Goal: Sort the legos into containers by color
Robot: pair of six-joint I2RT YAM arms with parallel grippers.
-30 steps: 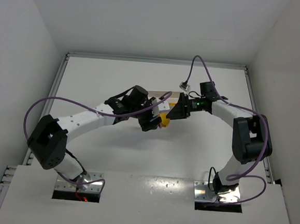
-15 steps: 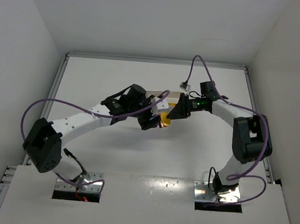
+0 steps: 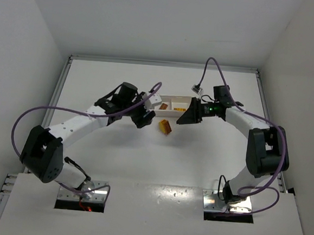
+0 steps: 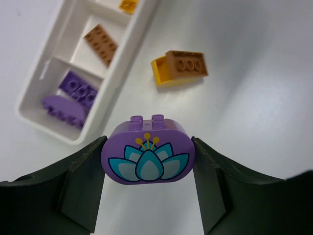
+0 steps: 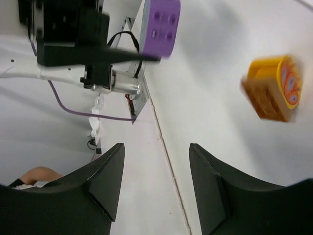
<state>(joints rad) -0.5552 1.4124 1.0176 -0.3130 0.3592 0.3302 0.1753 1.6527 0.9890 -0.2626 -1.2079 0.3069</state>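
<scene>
My left gripper (image 4: 148,147) is shut on a rounded purple lego with a light blue flower (image 4: 148,157) and holds it above the table, just beside the near end of the white tray (image 4: 122,58). The tray's near compartment holds purple legos (image 4: 73,95), the middle one a brown-orange lego (image 4: 100,44), the far one a yellow lego (image 4: 128,5). A yellow-orange lego (image 4: 180,67) lies on the table beside the tray. My right gripper (image 5: 156,147) is open and empty, and sees that lego (image 5: 271,88) and the held purple one (image 5: 159,27).
In the top view the tray (image 3: 175,113) lies mid-table between the left gripper (image 3: 142,118) and the right gripper (image 3: 184,118), with the loose lego (image 3: 165,127) just in front of it. White walls enclose the table on three sides.
My left arm has drawn back to the left with the purple lego in its grip. The tray and the yellow-orange lego are now uncovered. The right gripper has barely moved.
</scene>
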